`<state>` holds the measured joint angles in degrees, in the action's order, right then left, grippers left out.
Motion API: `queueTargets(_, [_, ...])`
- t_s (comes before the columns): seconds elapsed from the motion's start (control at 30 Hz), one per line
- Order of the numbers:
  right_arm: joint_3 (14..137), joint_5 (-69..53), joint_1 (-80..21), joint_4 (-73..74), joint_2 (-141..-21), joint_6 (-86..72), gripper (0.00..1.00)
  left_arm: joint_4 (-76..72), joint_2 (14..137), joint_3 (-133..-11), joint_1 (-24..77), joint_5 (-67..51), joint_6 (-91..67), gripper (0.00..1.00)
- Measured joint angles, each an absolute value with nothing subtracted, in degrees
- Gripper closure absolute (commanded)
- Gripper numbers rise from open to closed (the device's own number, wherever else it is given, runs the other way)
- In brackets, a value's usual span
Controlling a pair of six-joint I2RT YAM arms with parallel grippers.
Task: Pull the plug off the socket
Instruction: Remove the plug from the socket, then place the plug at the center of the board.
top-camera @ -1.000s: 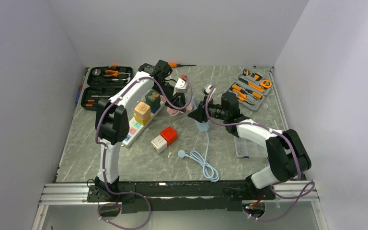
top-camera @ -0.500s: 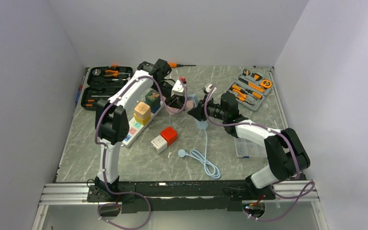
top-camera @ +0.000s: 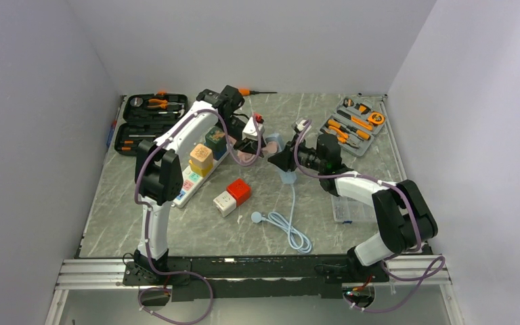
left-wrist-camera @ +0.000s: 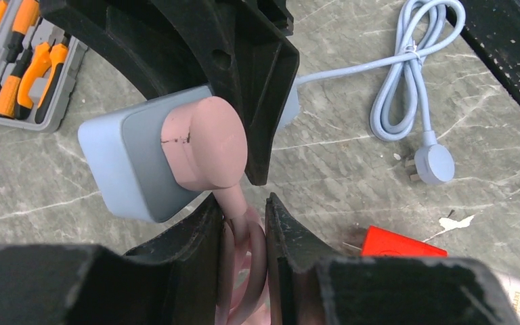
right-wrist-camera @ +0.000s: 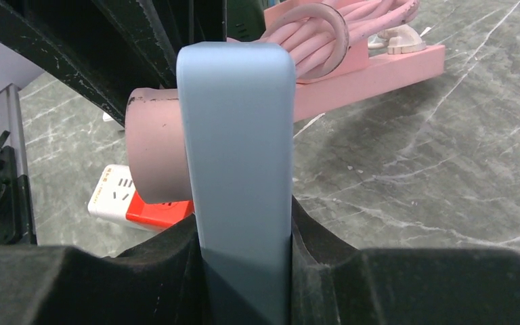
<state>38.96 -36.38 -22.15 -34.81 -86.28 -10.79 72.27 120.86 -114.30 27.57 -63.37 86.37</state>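
Observation:
A pink plug (left-wrist-camera: 203, 142) sits in a light blue socket block (left-wrist-camera: 125, 166), held above the table mid-back. My right gripper (right-wrist-camera: 244, 223) is shut on the block (right-wrist-camera: 238, 156), with the plug (right-wrist-camera: 154, 161) sticking out of its left face. My left gripper (left-wrist-camera: 244, 203) is shut on the plug's pink cable (left-wrist-camera: 238, 220) just below the plug. In the top view the left gripper (top-camera: 252, 143) and right gripper (top-camera: 279, 160) meet at the block (top-camera: 275, 144). The block's blue cable (top-camera: 290, 223) trails toward me.
A pink power strip (right-wrist-camera: 372, 78) with coiled pink cable lies under the left gripper. A white power strip with cube adapters (top-camera: 200, 162) and red-and-white cubes (top-camera: 231, 196) lie left. A black tool case (top-camera: 150, 122), grey tool tray (top-camera: 353, 125) and clear box (top-camera: 349, 207) are around.
My left gripper has stayed near the socket block, still closed on the pink cable. My right gripper with the block has shifted slightly.

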Motion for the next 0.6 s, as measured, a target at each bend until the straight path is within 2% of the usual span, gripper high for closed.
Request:
queueTargets(0.13, [38.8, -37.1, -21.4, -35.0, -86.5, -11.6, 1.00, 71.2, 120.4, -113.4, 27.9, -63.4, 87.8, 1.00])
queueTargets(0.37, [39.4, -22.9, -15.2, -33.8, -88.3, -12.6, 1.00, 80.0, 118.4, -111.3, 28.3, -63.7, 88.5, 1.00])
queueTargets(0.6, [40.5, -18.4, -15.7, -32.2, -89.3, -12.1, 1.00, 79.6, 117.9, -111.1, 28.6, -64.0, 86.1, 1.00])
